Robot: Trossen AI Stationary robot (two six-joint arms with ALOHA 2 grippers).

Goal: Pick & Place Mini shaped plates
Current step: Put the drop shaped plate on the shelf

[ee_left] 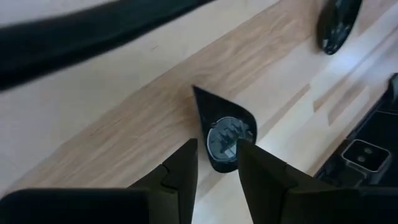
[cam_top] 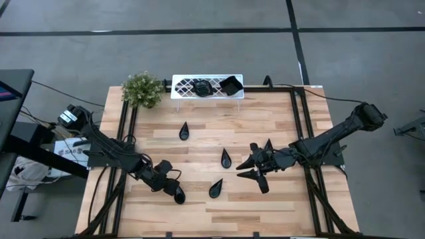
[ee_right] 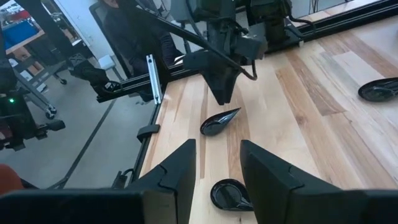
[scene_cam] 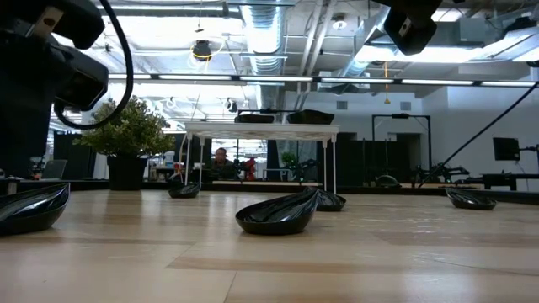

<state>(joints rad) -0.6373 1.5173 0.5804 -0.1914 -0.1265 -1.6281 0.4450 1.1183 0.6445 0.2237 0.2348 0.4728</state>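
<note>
The left gripper (cam_top: 174, 190) hangs over the near-left part of the light wooden bench (cam_top: 279, 206), directly above a glossy black teardrop-shaped mini plate (ee_left: 225, 134). Its fingers (ee_left: 180, 171) stand partly open, astride the plate's rounded end and empty; this alignment suits a straight descent and a pinch across the rim.

The right gripper (cam_top: 255, 166) sits right of centre, its fingers (ee_right: 267, 174) also parted and empty, above a second black mini plate (ee_right: 229, 194). It does not touch that plate.

Other loose teardrop plates (cam_top: 184, 131) lie scattered mid-bench, well apart, which leaves approach room around each. The white lattice-patterned rectangular tray (cam_top: 182, 83) at the far edge already carries two black plates and is probably the deposit point. A small green potted plant (cam_top: 142, 89) stands just beside it.
</note>
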